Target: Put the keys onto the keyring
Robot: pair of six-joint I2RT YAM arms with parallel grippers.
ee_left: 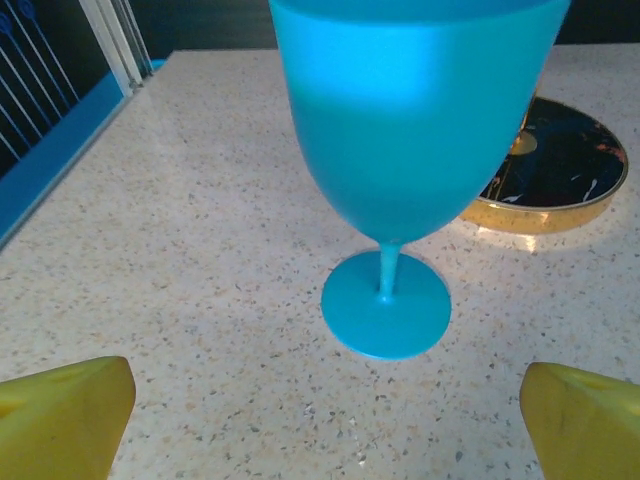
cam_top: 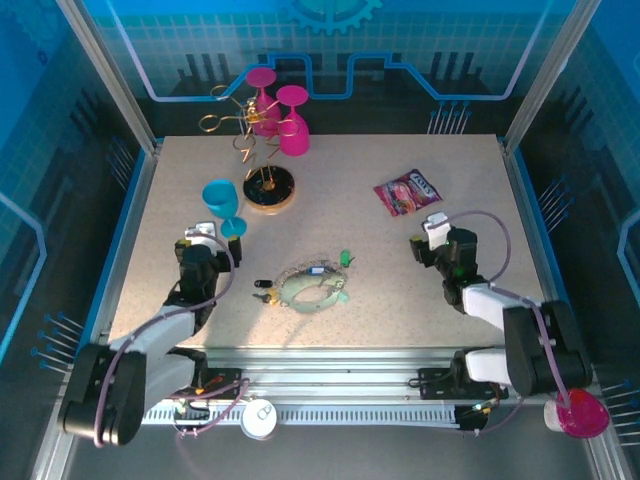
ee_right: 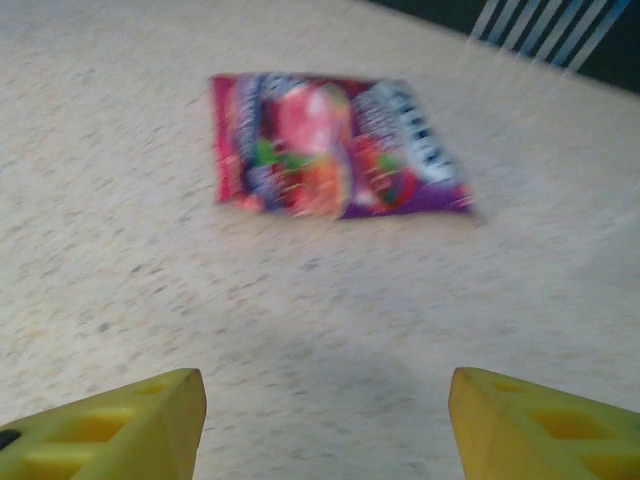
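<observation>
I'm looking down on the tabletop and the keyring lies flat on it, near the front edge, roughly midway between the two arms. The keys are loose around it. A couple sit just beside its left side, and a green-headed key lies just off its far right side. From up here I cannot tell whether any key is threaded on the loop.

The left gripper is to the left of the keyring and a little farther back. On its wrist camera the gripper has its yellow fingers spread as wide as they go, with nothing held. The blue cup stands upright straight ahead, its foot in line with the gap between the fingers, and neither finger touches it. The gold wire stand's black base sits just behind the cup.

The right gripper is well to the right of the keyring. Its wrist picture is blurred, but the gripper clearly has its fingers parted, with bare tabletop between them and nothing gripped. The candy packet lies flat ahead of it, apart from the fingers. Beyond the keyring, at the back, two pink cups hang upside down on the wire stand.
</observation>
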